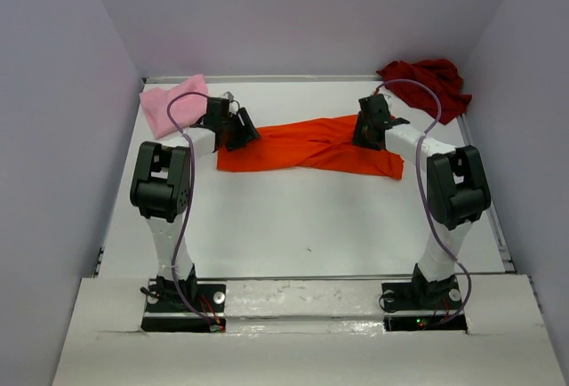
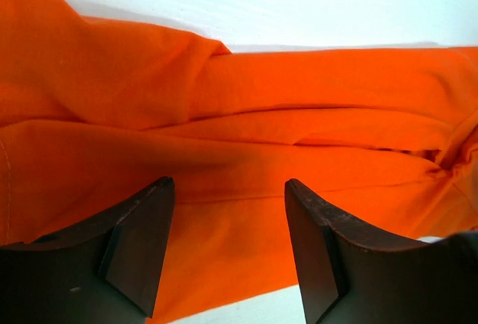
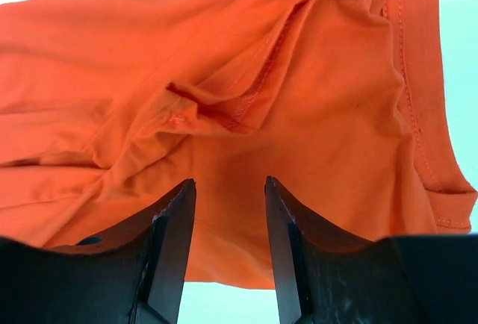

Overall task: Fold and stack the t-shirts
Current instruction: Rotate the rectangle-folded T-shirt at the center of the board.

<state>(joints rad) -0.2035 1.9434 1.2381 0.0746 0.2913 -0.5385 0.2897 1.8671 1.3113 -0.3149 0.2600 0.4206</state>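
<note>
The bright orange t-shirt (image 1: 311, 146) lies stretched sideways across the middle of the table, twisted near its centre. My left gripper (image 1: 242, 132) hovers over its left end, jaws open, with orange cloth (image 2: 299, 92) lying flat beneath the fingers and nothing pinched between them. My right gripper (image 1: 369, 132) stands over the right end, jaws open, and the wrinkled orange fabric (image 3: 224, 55) with a stitched hem lies below and beyond its fingertips. The light pink t-shirt (image 1: 173, 106) is bunched at the back left. The dark red t-shirt (image 1: 427, 84) is crumpled at the back right corner.
The white table (image 1: 293, 226) is boxed in by pale walls at the back and both sides. The arm bases (image 1: 182, 297) stand on the near edge. Bare table surface stretches between the orange shirt and the bases.
</note>
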